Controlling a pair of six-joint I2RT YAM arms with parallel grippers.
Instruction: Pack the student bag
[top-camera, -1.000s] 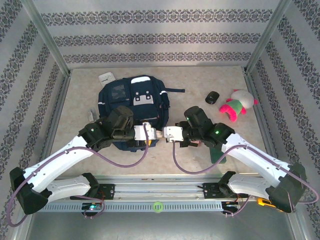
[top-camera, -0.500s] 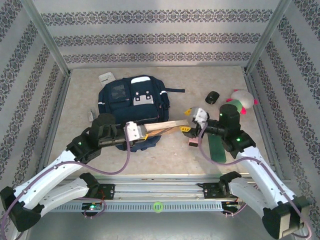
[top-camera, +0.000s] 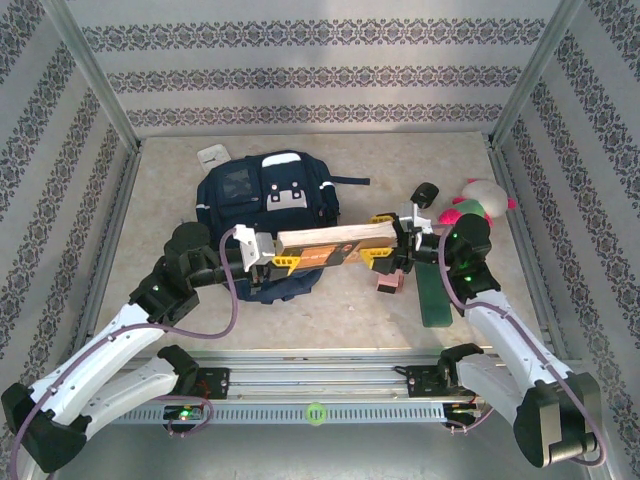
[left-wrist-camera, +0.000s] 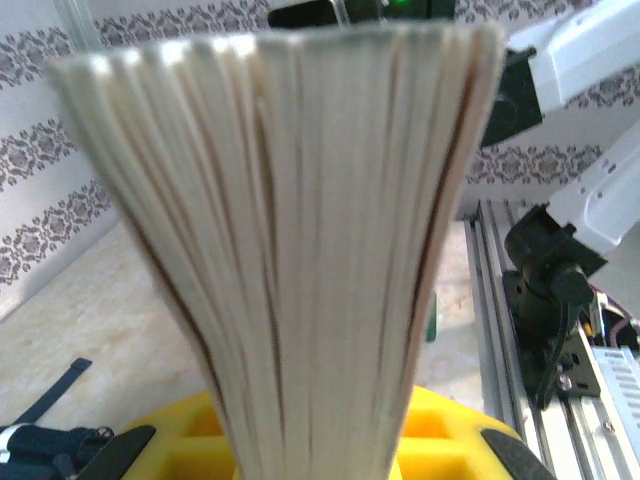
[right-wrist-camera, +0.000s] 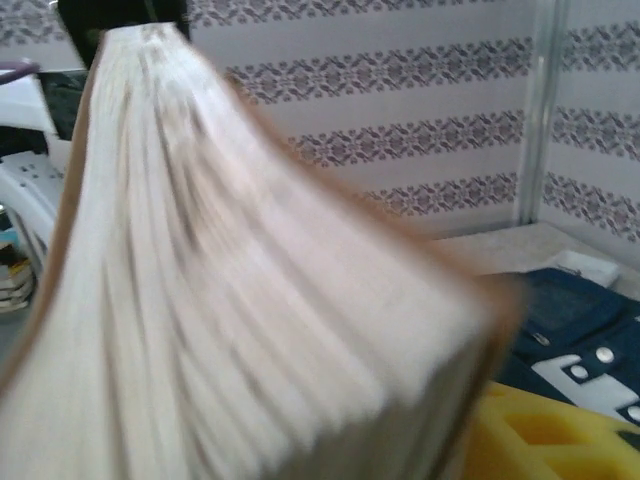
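Table (top-camera: 345, 312) | student bag (top-camera: 262, 195) just beyond left claw (top-camera: 282, 256) | book (top-camera: 340, 243) gripped

1. The overhead view is lit brightly and evenly from above, and the pale mottled tabletop (top-camera: 400, 170) is shown without glare.
2. Only short, soft shadows are cast, and detail is lost in the dark cloth of the large navy blue fabric backpack (top-camera: 225, 200).
3. The silver metal frame posts (top-camera: 98, 85) are splayed outward toward the corners by wide-angle distortion.
4. In the left wrist view, the thick book with cream page edges (left-wrist-camera: 290, 250) is softened by its closeness to the lens, and its top edge is washed out.
5. In the right wrist view, the book is heavily blurred and its near corner is smeared, while the striped patterned wallpaper (right-wrist-camera: 400, 70) behind is rendered sharper.
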